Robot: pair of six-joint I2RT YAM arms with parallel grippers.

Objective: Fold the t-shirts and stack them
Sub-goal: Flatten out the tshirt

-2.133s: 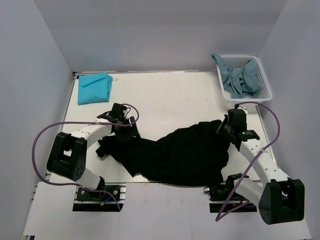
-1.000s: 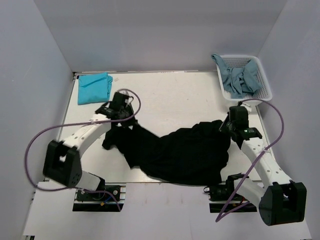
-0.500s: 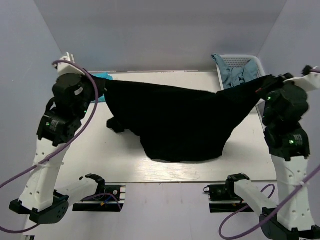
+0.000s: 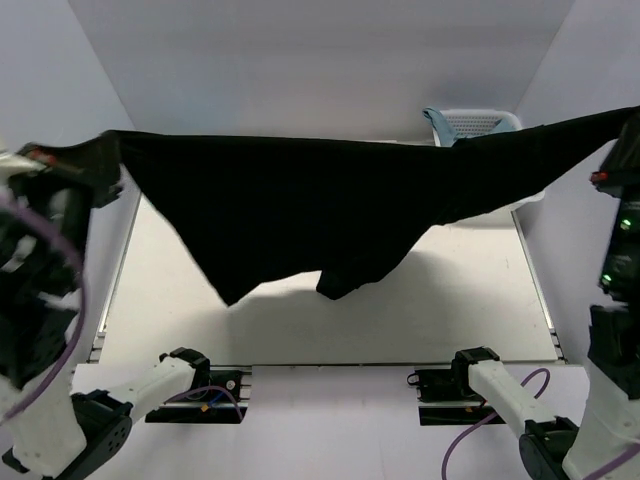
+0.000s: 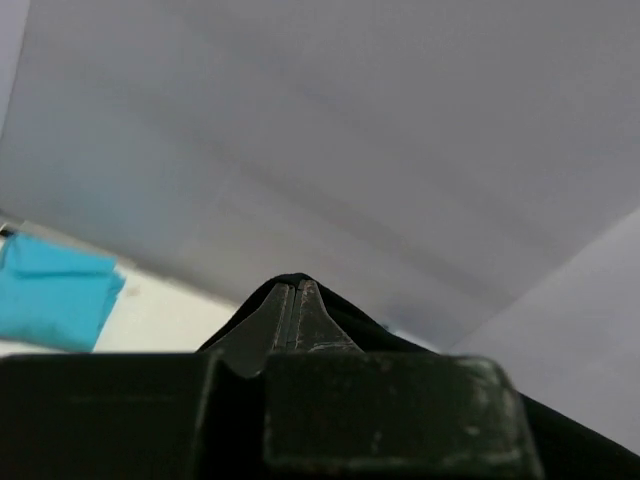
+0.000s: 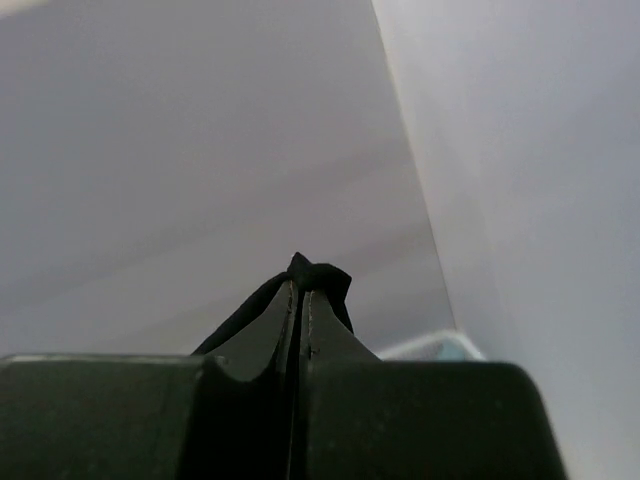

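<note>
The large black t-shirt [image 4: 300, 205] hangs stretched in the air across the whole table, and its lowest folds [image 4: 335, 285] dangle above the surface. My left gripper [image 4: 100, 160] is shut on its left end, high at the left edge of the top view. My right gripper [image 4: 622, 125] is shut on its right end, high at the right edge. In the left wrist view the jaws [image 5: 293, 290] pinch black cloth [image 5: 350, 315], and the folded teal t-shirt [image 5: 50, 305] lies below. In the right wrist view the gripper [image 6: 300, 285] pinches a black bunch [image 6: 325, 275].
A white mesh basket [image 4: 490, 120] stands at the back right, with a greyish-blue t-shirt [image 4: 438, 122] hanging over its rim; the black cloth covers part of it. The white table [image 4: 450, 295] lies under the hanging shirt, and grey walls close the back and sides.
Both arms rose and spread further apart, lifting the black t-shirt clear of the table and pulling it out wide. The teal t-shirt is now hidden behind it in the top view.
</note>
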